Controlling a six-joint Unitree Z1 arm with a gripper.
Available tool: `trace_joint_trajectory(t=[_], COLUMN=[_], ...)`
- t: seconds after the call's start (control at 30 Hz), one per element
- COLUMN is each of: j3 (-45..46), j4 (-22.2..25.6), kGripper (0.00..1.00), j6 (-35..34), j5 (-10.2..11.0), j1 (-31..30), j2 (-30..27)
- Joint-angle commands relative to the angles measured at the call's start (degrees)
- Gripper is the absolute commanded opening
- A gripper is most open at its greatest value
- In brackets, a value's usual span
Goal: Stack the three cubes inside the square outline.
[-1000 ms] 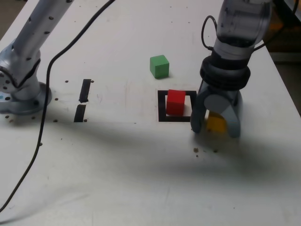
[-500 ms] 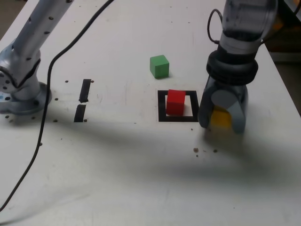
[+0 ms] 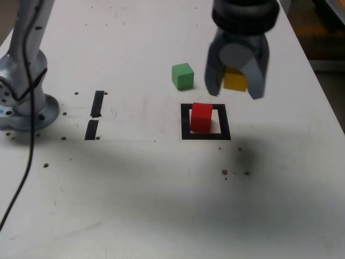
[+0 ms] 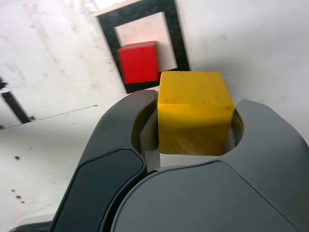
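Tool (image 3: 235,81), upper right of the exterior frame, clamped on yellow cube (image 3: 235,80) above tabletop (image 3: 161,189); red cube (image 3: 201,117) inside square outline (image 3: 205,135); green cube (image 3: 183,75) behind.

Robotics lab bench, white perforated tabletop (image 3: 140,205), arm base (image 3: 21,108) bolted down, black tape strips (image 3: 95,114), trailing cable (image 3: 24,162)

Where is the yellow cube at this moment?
In the exterior view the yellow cube is held in the end effector, off the table, to the right of the green cube and beyond the red cube.
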Motion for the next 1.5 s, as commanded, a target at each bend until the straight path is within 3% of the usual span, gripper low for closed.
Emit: trace_joint_trajectory(t=[0.0,0.2,0.67,1.47], j3=[2.38,10.03,26.53,31.5], j4=[-0.42,-4.3,-20.77,-26.69], kGripper=[0.21,0.21,0.21,0.21], j6=[-0.63,-2.37,-3.25,-1.14], j5=[0.08,-0.41,-4.42,-4.84], j1=[-0.01,0.42,2.29,4.44], j2=[-1.04,-4.08,-8.42,-7.65])
